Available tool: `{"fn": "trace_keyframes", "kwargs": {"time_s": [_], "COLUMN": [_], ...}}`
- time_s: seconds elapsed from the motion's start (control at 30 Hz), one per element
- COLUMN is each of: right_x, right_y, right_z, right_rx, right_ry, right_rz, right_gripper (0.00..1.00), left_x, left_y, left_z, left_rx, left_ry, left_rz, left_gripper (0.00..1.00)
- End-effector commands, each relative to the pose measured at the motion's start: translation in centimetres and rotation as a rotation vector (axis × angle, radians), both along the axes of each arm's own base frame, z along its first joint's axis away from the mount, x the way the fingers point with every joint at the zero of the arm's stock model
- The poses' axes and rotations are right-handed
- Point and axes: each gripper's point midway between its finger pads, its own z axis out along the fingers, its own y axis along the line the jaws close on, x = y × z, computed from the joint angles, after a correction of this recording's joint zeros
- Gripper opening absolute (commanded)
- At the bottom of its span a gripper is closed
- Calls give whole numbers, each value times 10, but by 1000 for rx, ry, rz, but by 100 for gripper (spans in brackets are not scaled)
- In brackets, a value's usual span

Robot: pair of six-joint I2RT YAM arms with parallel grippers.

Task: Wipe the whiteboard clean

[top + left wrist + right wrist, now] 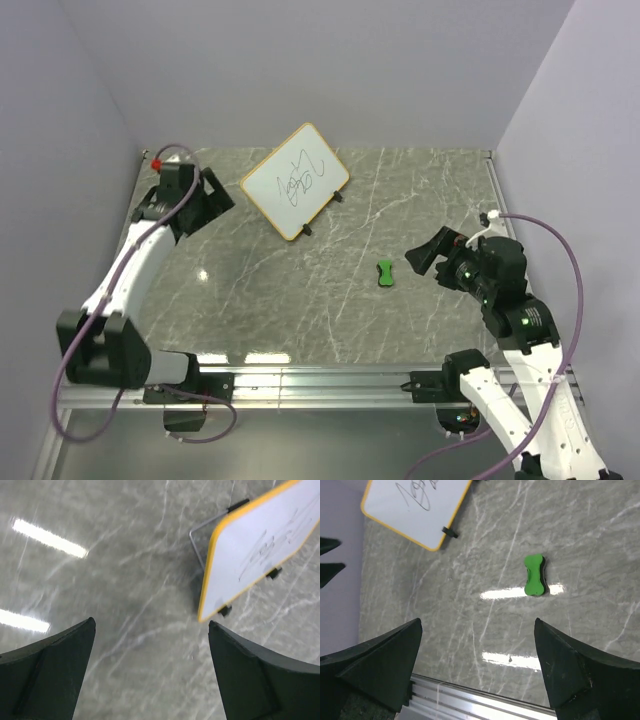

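The left gripper [220, 192] hovers spread wide and empty just left of the whiteboard [296, 180], which stands tilted with black scribbles on its face, while right of the whiteboard and nearer the arms lies a green eraser [385, 272], the right gripper [422, 260] beside it, equally spread and empty.

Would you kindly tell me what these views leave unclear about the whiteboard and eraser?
Left wrist: the whiteboard is blurred and cut off by the top and right edges.
Right wrist: the top edge cuts off its upper part.
Top external: the green eraser is too small for surface detail.
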Motion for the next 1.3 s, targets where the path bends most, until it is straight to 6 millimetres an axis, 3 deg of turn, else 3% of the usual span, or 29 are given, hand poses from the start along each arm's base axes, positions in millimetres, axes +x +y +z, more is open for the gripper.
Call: {"fn": "trace_keyframes", "kwargs": {"time_s": [0.0, 0.07, 0.17, 0.27, 0.3, 0.37, 0.47, 0.5, 0.63, 0.67, 0.87, 1.03, 1.27], "right_x": [0, 5, 7, 8, 10, 15, 34, 38, 59, 70, 92, 97, 92], "right_y": [-1, 0, -1, 0, 3, 4, 16, 17, 33, 35, 34, 30, 31], "right_z": [-9, -28, -65, -106, -121, -135, -146, -159, -170, -164, -176, -195, -214], "right_rx": [-39, -57, -105, -173, -192, -209, -232, -260, -318, -330, -429, -491, -526], "right_ry": [61, 131, 274, 419, 465, 500, 525, 580, 622, 598, 632, 680, 716], "right_rz": [15, 14, 16, 25, 41, 35, 33, 23, 48, 42, 28, 30, 38], "right_gripper": [100, 100, 99, 96, 96, 94, 88, 87, 82, 82, 77, 70, 50], "left_x": [-38, -51, -65, -69, -74, -75, -79, -79, -80, -80, -76, -75, -73], "left_y": [0, -8, -21, -35, -37, -45, -43, -43, -46, -46, -42, -37, -37], "left_z": [4, -17, -30, -18, -24, -19, -29, -32, -35, -35, -35, -34, -38], "left_rx": [-84, -127, -181, -241, -252, -272, -243, -231, -230, -228, -185, -148, -137], "left_ry": [17, 56, 63, -31, -23, -56, -28, -24, -20, -19, -15, -13, -9], "left_rz": [35, -9, -48, -103, -108, -154, -167, -176, -202, -204, -217, -223, -228], "left_gripper": [99, 100, 99, 99, 99, 98, 91, 90, 84, 83, 76, 73, 72]}}
